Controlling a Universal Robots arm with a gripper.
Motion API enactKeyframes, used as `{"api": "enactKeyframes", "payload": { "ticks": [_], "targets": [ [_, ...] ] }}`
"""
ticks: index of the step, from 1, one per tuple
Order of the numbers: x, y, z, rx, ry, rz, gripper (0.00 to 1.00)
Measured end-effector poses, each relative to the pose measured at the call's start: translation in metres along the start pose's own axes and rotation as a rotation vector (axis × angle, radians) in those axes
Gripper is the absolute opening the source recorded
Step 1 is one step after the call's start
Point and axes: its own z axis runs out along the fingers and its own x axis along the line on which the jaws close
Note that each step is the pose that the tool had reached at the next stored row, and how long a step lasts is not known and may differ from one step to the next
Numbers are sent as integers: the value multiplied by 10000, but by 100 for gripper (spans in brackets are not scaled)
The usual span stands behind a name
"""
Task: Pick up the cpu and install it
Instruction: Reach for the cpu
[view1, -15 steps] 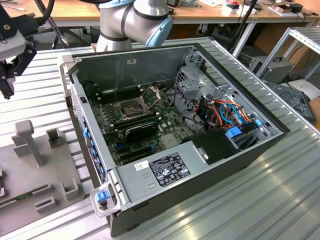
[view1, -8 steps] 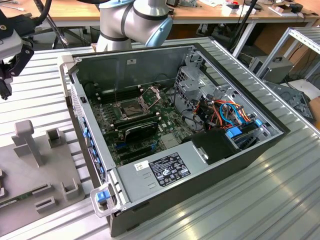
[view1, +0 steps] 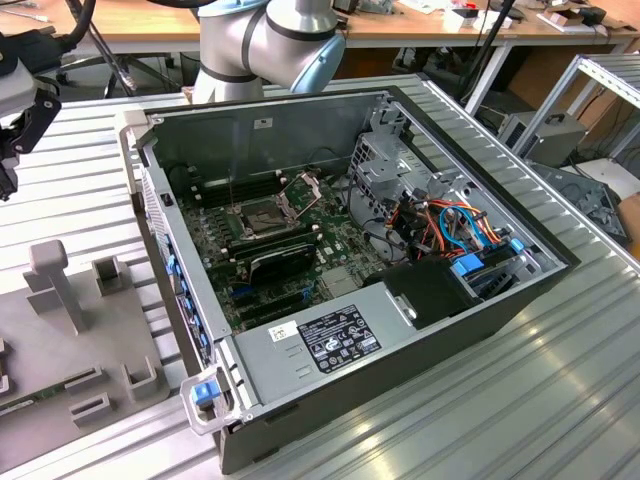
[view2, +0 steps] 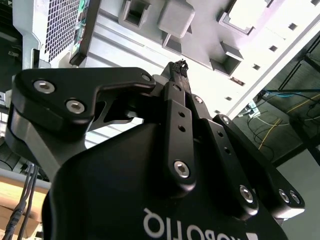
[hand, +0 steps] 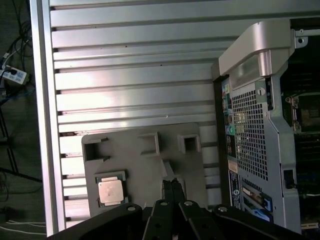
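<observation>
Cpu (hand: 110, 191), small silver-grey square chip, lies in a recess of the grey plastic fixture tray (view1: 30, 340), at the exterior view's lower left. Black gripper (hand: 172, 184) hovers near it, jaws pressed together, empty.

In the first wrist view the body of the gripper (hand: 172, 186) runs off the picture's edge and hides the near border of the grey fixture plate (hand: 145, 170); the computer case (hand: 260, 125) is cut off too. In the exterior view the plate and the gripper are cut by the left edge. The socket (view1: 262, 215) looks open, but its contents are too small to tell.
</observation>
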Motion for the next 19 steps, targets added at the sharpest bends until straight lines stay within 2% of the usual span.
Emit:
{"api": "enactKeyframes", "payload": {
  "ticks": [19],
  "targets": [
    [101,-8,2,0,0,0,11]
  ]
}}
